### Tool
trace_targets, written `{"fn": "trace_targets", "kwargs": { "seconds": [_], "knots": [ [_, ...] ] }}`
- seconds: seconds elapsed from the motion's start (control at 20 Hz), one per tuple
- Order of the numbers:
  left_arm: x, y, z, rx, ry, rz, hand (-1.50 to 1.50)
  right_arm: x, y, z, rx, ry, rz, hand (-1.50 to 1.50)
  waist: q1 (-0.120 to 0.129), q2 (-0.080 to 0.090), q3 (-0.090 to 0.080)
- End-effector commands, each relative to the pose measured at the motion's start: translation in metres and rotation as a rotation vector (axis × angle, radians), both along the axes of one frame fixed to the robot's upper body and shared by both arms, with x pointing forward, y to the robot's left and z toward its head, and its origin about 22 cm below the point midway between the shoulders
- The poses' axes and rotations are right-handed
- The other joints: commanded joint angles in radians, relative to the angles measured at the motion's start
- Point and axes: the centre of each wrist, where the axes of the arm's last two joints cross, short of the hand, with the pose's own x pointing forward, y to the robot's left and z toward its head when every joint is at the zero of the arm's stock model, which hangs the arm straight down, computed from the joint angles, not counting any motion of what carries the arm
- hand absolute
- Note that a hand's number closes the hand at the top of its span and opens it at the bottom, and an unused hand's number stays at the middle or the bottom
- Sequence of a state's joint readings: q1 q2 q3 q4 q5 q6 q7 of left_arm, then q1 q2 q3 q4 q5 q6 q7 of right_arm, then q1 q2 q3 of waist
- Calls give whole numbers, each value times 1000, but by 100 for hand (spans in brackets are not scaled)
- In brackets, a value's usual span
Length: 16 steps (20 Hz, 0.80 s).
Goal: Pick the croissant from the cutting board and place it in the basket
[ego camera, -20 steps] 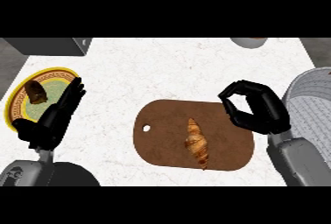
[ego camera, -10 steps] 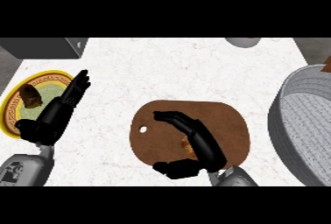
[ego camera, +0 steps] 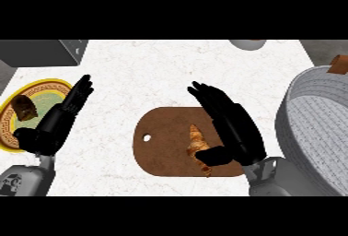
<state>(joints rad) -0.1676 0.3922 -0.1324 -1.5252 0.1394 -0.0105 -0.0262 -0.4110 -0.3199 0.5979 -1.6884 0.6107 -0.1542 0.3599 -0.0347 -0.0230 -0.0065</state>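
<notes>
**Head view.** You see the croissant [ego camera: 196,144] lying on the cutting board [ego camera: 159,147], near the board's middle. Your right robot hand [ego camera: 234,129] lies over the board's 3 o'clock side with its fingers straight, pointing to 11 o'clock. Its thumb is against the croissant's lower half, so the hand is open, not curled round it. The basket [ego camera: 319,120] stands at 3 o'clock of the board. Your left robot hand [ego camera: 54,124] rests open at 9 o'clock, beside the plate [ego camera: 42,85] on the worktop [ego camera: 149,73].

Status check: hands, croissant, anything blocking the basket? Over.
Right robot hand open, fingers straight beside croissant, thumb at its near end. Croissant on cutting board. Left robot hand open by plate. Right robot wrist between board and basket.
</notes>
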Motion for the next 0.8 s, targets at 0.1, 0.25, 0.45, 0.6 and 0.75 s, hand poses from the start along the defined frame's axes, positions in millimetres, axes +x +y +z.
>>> {"fn": "trace_targets", "kwargs": {
  "seconds": [0.1, 0.25, 0.45, 0.6, 0.75],
  "knots": [
    [1, 4, 11, 7, -18, -3, 0, -9, -2, 57, -319, 181, -28, -150, 15, 5, 1],
    [3, 3, 7, 10, -23, 10, 0, -28, -5, 73, -393, 302, 33, -150, 7, 11, 3],
    [-1, -9, 10, 17, -24, -20, 0, -39, -24, 118, -379, 341, 38, -150, 24, 17, 5],
    [-5, -8, 1, -7, -19, -15, 0, -56, -42, 128, -370, 366, 12, -150, 26, 19, 6],
    [1, -6, 7, -3, -38, -11, 0, -52, -53, 134, -346, 351, -9, -150, 32, 21, 6]
  ]
}}
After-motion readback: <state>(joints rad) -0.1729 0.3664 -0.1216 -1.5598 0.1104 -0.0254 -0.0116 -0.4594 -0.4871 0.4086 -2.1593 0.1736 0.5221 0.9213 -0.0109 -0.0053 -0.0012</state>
